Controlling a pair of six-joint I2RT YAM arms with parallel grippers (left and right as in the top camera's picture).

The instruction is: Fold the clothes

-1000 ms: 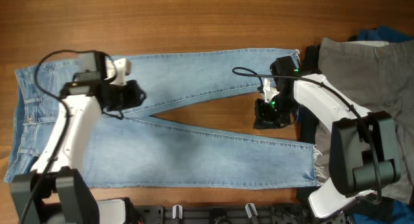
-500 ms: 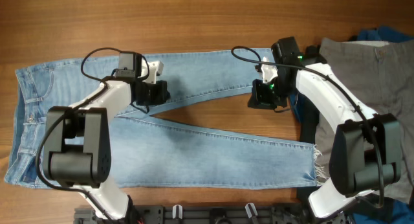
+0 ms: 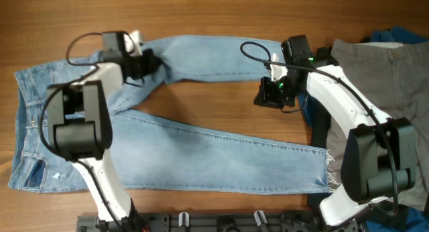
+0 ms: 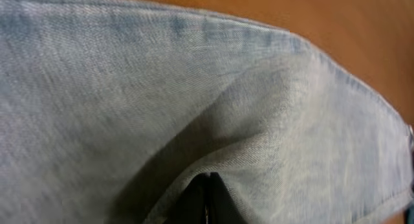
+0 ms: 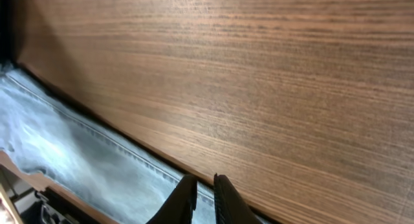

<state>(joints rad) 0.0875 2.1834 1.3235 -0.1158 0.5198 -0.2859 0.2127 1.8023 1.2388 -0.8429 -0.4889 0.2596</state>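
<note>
I find the jeans (image 3: 201, 151) flat on the table (image 3: 201, 17), waistband at the left and both legs running right. The near leg lies straight. The far leg is rucked up where the left gripper (image 3: 146, 63) sits by the crotch; its wrist view shows the fingers pressed together with a fold of denim between them. The right gripper (image 3: 267, 96) is at that leg's near hem corner, fingers drawn close above the bare table. At the far right I note a grey garment (image 3: 382, 71) and a bright-blue garment (image 3: 399, 35).

One pair of jeans (image 3: 201, 151), one grey garment (image 3: 389, 71), one bright-blue garment (image 3: 397, 35), two claws (image 3: 154, 63) (image 3: 260, 100)
</note>
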